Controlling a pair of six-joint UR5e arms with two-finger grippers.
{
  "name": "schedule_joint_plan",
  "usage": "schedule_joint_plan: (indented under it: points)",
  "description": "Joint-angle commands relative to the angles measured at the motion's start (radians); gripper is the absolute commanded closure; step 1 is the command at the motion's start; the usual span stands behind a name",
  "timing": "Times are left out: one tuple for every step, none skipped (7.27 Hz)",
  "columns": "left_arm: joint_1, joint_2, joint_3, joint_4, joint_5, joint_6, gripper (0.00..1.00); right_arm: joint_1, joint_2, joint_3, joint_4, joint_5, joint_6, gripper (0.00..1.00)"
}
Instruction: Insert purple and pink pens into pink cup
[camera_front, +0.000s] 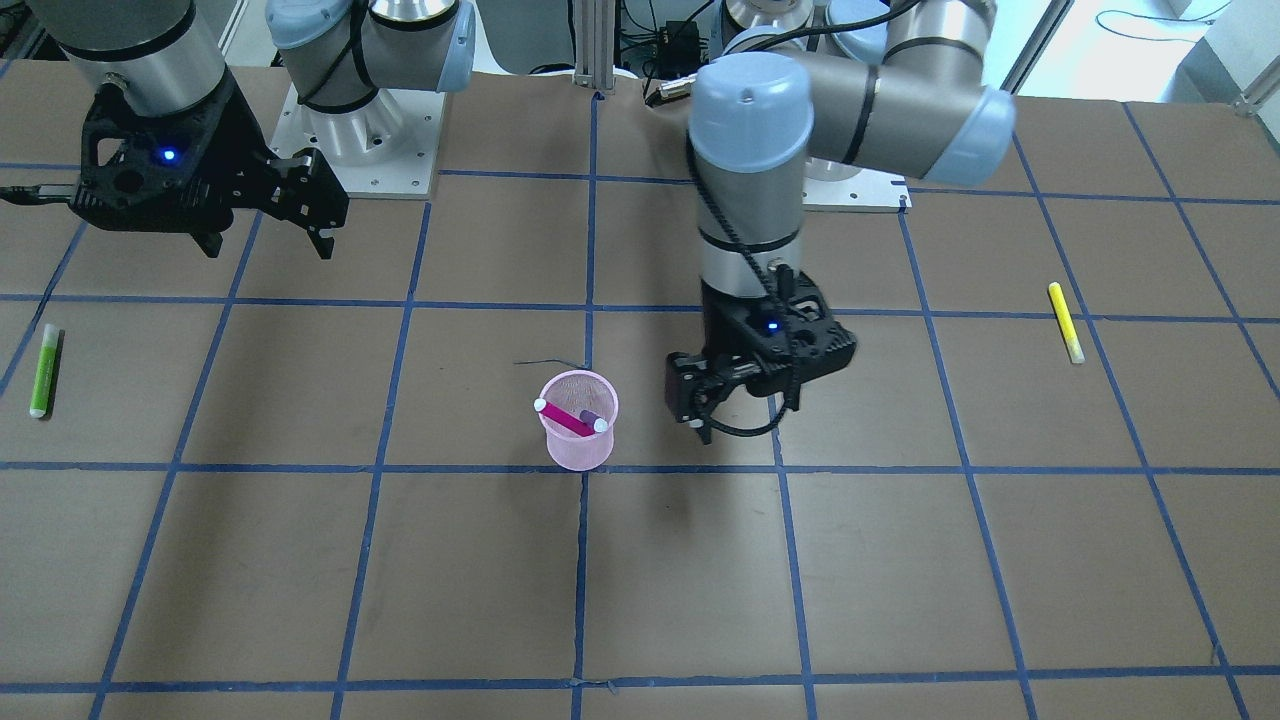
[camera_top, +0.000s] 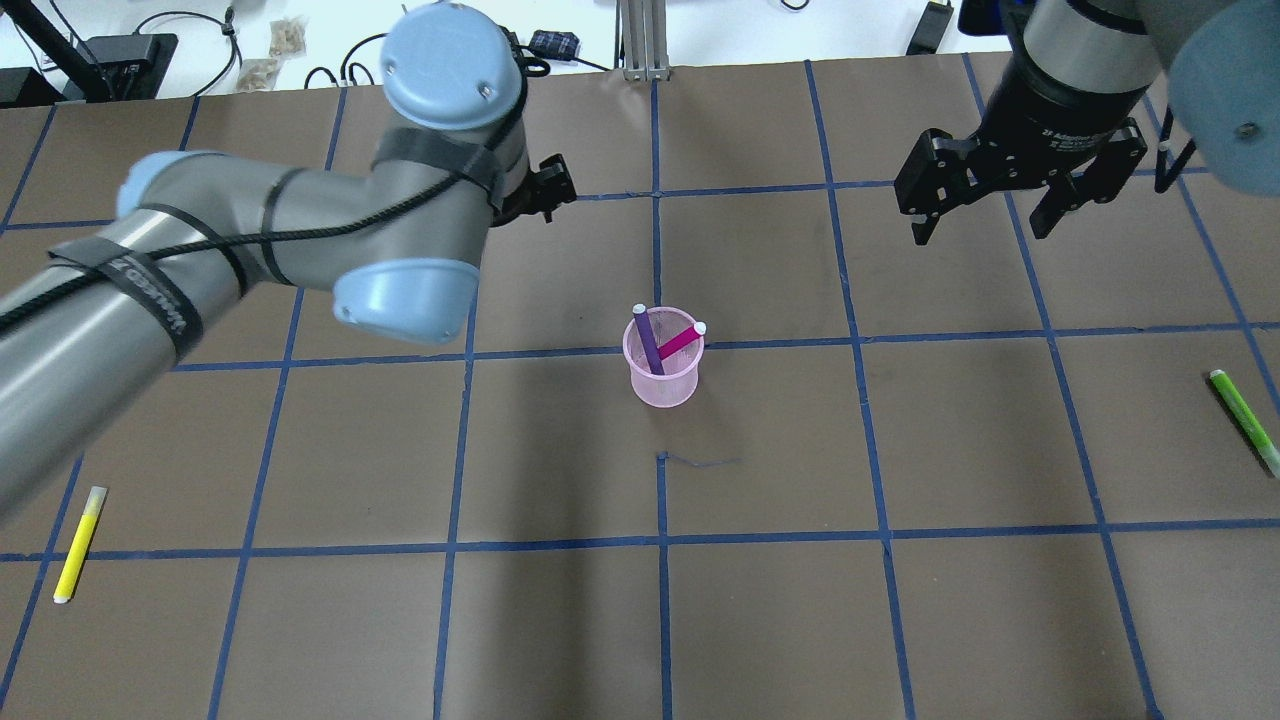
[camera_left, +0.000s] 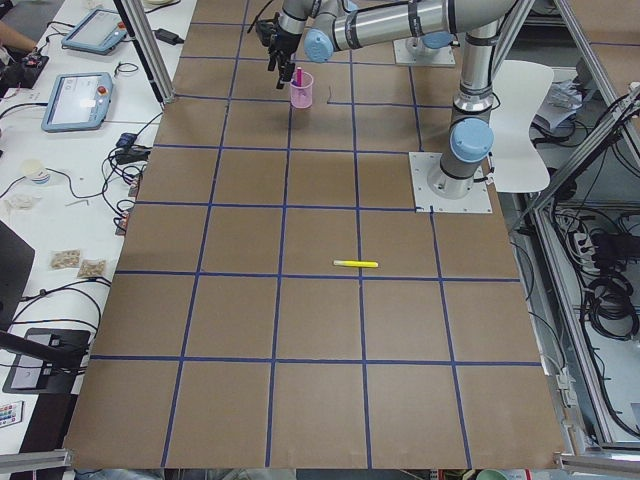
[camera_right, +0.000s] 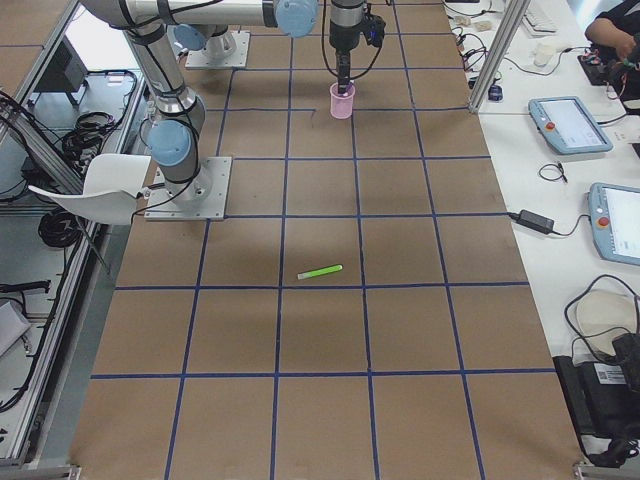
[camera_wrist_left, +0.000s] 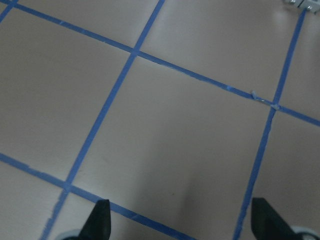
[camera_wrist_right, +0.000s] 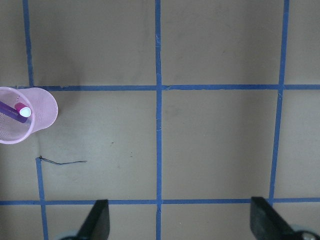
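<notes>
pink cup (camera_top: 661, 378) upright mid-table, purple pen (camera_top: 648, 340) and pink pen (camera_top: 680, 342) crossed inside | left gripper (camera_front: 745, 412) spread, empty, near cup | right gripper (camera_top: 982, 225) spread, empty (well apart) | yellow pen (camera_top: 78, 543), green pen (camera_top: 1243, 420) lie at opposite table ends

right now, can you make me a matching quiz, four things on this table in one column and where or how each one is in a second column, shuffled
Things:
1. slim purple pen with a white tip
2. yellow highlighter marker
3. green highlighter marker
4. left gripper

Places or states:
A. lying flat on the brown table, robot's right side
B. jaws open, holding nothing
C. standing tilted in the pink mesh cup
D. lying flat on the table, robot's left side

Pairs: 1-C, 2-D, 3-A, 4-B
</notes>
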Motion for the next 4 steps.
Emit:
schedule_joint_plan:
  points:
    - [0.196,0.083,0.063,-0.282,-0.117,0.364,0.0,0.002,-0.006,0.002,0.0,0.022,0.05,0.0]
    - [0.212,0.126,0.064,-0.338,-0.139,0.386,0.0,0.004,-0.006,0.003,0.0,0.067,0.11,0.0]
    - [0.21,0.174,0.076,-0.442,-0.204,0.4,0.0,0.004,-0.006,0.005,0.0,0.063,0.111,0.0]
    - [0.204,0.212,0.128,-0.548,-0.237,0.511,0.0,0.004,-0.006,0.003,0.0,0.058,0.111,0.0]
